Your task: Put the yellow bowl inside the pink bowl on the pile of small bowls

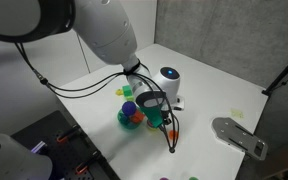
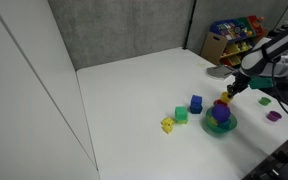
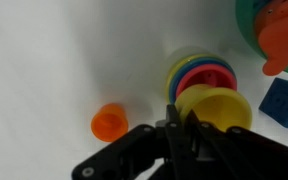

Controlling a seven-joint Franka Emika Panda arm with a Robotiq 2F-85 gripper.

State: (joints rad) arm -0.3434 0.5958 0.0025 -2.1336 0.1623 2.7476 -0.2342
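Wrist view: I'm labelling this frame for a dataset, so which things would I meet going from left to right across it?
small orange piece → yellow bowl → blue block. The stacked bowls behind the yellow one and the teal bowl at the top right overlap these, so they are left out.

A white table [image 2: 134, 95] stands before a grey wall [image 2: 114, 30], with a cluttered shelf [image 2: 234, 38] behind.

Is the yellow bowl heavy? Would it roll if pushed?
Probably light: the yellow bowl looks like small, thin plastic. Likely stiff, since its rim looks evenly round. Pushed, it would probably slide rather than roll, being wide and shallow.
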